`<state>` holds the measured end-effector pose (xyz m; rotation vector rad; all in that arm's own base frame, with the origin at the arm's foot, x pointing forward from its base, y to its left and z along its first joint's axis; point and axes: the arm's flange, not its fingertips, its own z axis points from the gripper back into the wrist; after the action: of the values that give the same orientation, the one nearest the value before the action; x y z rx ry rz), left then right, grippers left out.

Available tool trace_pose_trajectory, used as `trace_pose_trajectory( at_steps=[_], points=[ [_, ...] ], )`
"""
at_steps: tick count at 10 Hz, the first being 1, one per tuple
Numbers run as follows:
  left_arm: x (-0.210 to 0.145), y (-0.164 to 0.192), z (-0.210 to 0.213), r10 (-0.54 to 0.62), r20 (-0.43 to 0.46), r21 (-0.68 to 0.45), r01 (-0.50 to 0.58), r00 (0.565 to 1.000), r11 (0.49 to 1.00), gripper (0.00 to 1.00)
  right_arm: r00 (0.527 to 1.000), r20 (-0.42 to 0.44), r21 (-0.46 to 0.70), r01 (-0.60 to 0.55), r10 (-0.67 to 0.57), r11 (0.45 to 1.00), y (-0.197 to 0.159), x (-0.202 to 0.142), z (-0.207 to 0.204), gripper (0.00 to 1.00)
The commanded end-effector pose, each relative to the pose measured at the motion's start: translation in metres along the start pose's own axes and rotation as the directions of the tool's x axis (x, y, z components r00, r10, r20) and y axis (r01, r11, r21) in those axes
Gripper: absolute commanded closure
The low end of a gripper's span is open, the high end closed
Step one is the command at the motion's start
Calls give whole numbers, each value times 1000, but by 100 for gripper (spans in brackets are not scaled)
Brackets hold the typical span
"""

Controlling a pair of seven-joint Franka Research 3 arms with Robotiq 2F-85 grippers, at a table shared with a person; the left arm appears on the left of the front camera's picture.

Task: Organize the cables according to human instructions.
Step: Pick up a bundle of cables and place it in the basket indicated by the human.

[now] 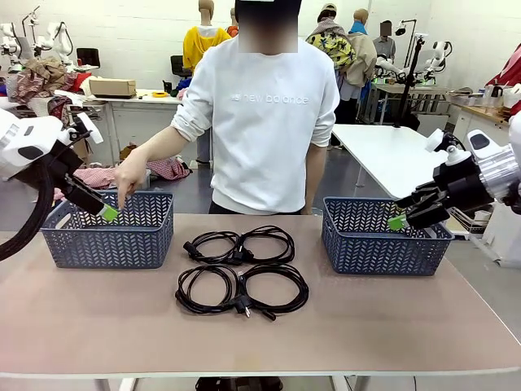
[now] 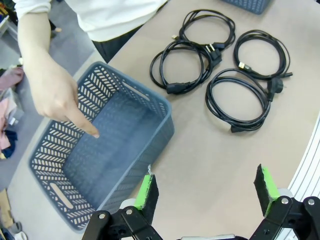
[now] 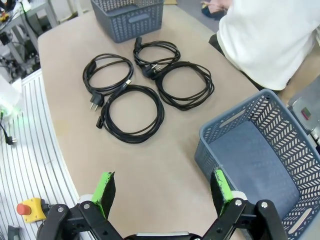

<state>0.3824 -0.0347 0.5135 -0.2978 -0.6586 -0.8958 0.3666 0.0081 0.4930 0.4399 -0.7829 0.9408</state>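
Observation:
Several black coiled cables lie in a square cluster at the table's middle, plugs tucked between them; they also show in the left wrist view and the right wrist view. My left gripper hangs open above the left blue basket, its green pads wide apart with nothing between. My right gripper hovers open at the right blue basket, holding nothing. The person's hand points a finger down into the left basket.
The person in a white sweatshirt stands at the far edge between the baskets. Both baskets look empty inside. A red stop button sits off the table's side. Bare tabletop stretches in front of the cables.

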Motion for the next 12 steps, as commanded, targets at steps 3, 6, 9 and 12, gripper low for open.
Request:
trace_pose_trajectory(
  at_steps=[3,6,9,12],
  points=[
    [0,0,0,0,0,0,0,1000,1000,0,1000,18,7,-24,24,1000,-4,1,-1,0],
    [30,-22,-20,-152,-141,21,156,978,988,0,1000,18,7,-24,24,1000,-4,1,-1,0],
    [62,-59,-73,-300,-259,-81,289,918,954,0,1000,18,7,-24,24,1000,-4,1,-1,0],
    [84,-91,-139,-411,-342,-221,353,845,909,0,1000,18,7,-24,24,1000,-4,1,-1,0]
  ],
)
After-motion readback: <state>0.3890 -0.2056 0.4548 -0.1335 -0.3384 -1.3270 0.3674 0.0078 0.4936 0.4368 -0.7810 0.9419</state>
